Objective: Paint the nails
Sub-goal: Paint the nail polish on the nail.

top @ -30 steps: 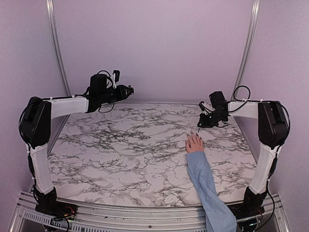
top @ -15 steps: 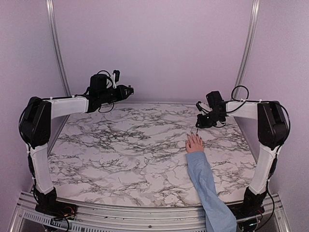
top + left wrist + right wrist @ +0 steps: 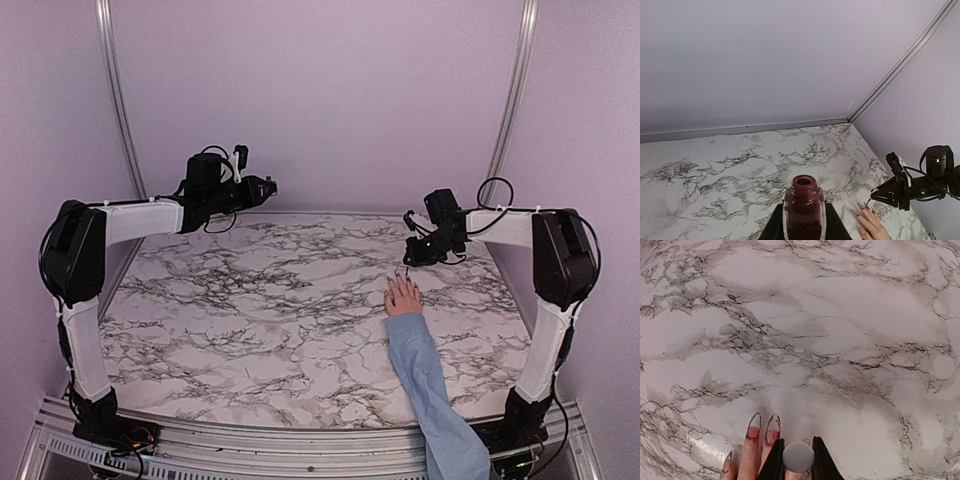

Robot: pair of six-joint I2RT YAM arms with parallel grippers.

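- My left gripper [image 3: 268,186] is up high over the far left of the marble table [image 3: 250,310], and it is squeezed tight on a little bottle [image 3: 802,210] of dark red polish
- The bottle stands straight up between my fingers [image 3: 772,230], and its top is open
- My right gripper [image 3: 410,256] is closed tight on the brush [image 3: 798,456]
- From my right wrist camera I only see the brush's round pale top between my two fingers
- The thin brush points down, just over the tips of the hand's fingers
- I cannot tell if the brush touches a nail
- The nails [image 3: 754,432] are on a small pink hand [image 3: 404,297] that lies flat on the right side of the table
- The arm has a light blue sleeve [image 3: 430,385] and comes in from the near edge
- The nails are long and pointy, and two of them look red low down with pale tips
- My two grippers are far apart
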